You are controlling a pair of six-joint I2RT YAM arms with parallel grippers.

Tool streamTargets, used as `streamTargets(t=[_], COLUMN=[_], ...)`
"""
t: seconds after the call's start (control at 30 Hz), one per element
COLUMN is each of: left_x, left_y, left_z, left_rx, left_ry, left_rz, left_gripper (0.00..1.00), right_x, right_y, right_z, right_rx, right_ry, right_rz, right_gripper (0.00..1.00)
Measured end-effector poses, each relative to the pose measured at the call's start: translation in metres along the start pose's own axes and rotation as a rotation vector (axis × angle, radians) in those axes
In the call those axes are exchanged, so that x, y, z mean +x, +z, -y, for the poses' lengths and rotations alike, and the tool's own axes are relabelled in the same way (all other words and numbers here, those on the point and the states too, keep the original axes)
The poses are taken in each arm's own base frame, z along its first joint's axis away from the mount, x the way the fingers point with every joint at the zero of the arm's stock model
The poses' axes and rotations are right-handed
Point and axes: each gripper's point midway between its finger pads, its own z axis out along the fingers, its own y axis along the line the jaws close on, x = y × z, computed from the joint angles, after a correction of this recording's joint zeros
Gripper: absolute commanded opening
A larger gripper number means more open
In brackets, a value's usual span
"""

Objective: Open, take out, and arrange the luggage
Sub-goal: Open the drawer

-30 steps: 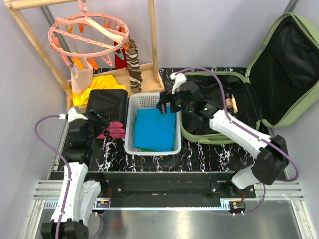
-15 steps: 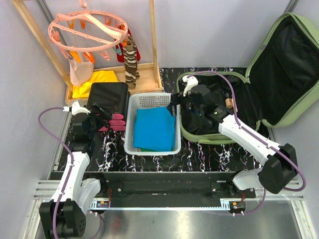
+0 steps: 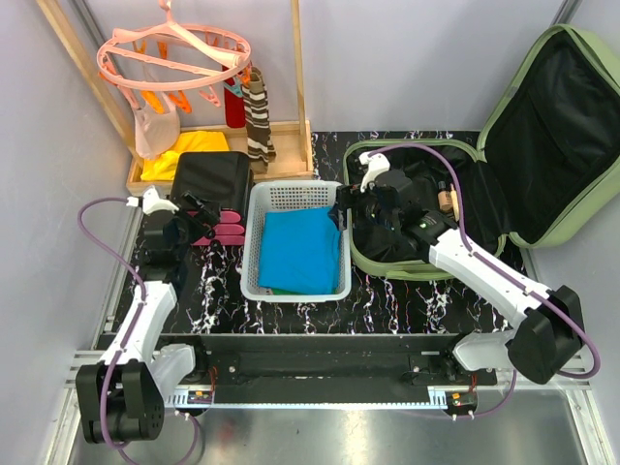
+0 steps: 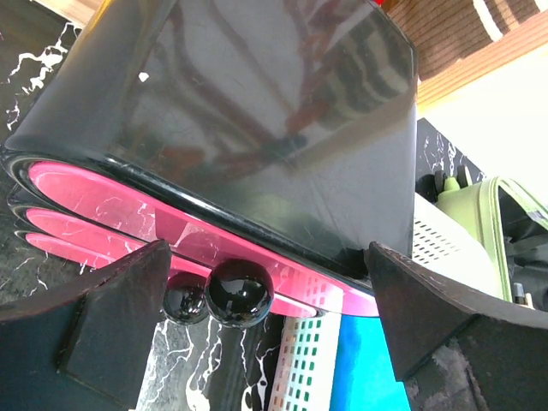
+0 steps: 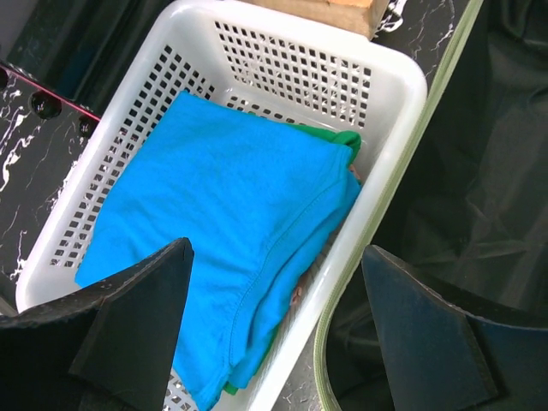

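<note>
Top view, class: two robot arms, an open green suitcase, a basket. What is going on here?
The large light-green hard-shell suitcase lies open on the right, lid raised. The right gripper hangs open and empty over the white perforated plastic basket, which holds a folded blue cloth, beside the suitcase rim. The left gripper, also open and empty, faces the glossy black boxy case.

Bright, even light from above, shadows soft. The glossy black case (image 4: 257, 111) mirrors its surroundings with pale glare in the left wrist view; close foreground slightly blurred
</note>
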Motion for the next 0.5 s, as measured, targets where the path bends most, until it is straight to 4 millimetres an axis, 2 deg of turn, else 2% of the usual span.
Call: streamTargets(t=[0.2,0.5], left_x=[0.006,0.008], left_y=[-0.018,-0.066], left_z=[0.015,0.007], left_rx=[0.03,-0.004], left_ry=[0.083,0.181], left_rz=[-0.082,-0.11], left_gripper=[0.99,0.97], right_x=[-0.011,-0.011], right_y=[-0.009,-0.01], right_z=[0.006,0.02], right_rx=[0.025,0.063], right_ry=[0.002,0.005], right_rz=[0.039,0.036], right_gripper=[0.91,0.91])
